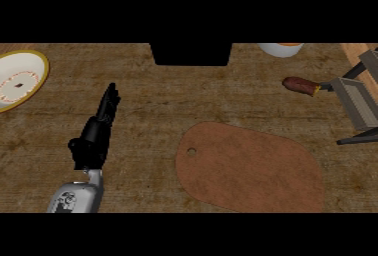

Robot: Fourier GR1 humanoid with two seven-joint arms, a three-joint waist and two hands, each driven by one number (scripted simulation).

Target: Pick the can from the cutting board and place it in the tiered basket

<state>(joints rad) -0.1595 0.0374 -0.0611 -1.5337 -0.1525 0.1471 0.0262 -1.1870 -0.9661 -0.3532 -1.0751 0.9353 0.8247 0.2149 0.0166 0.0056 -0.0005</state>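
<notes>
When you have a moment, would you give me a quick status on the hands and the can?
Left hand open, fingers straight, resting over the counter. Right hand not in view. Can lies off the cutting board, beside the basket. Nothing in the way.

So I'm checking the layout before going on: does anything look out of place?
Yes. The can lies on its side on the counter beside the tiered basket, not on the cutting board, which carries nothing.

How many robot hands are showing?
1. The left hand is at the left of the counter, fingers straight, left of the cutting board. The right hand is out of view.
</notes>
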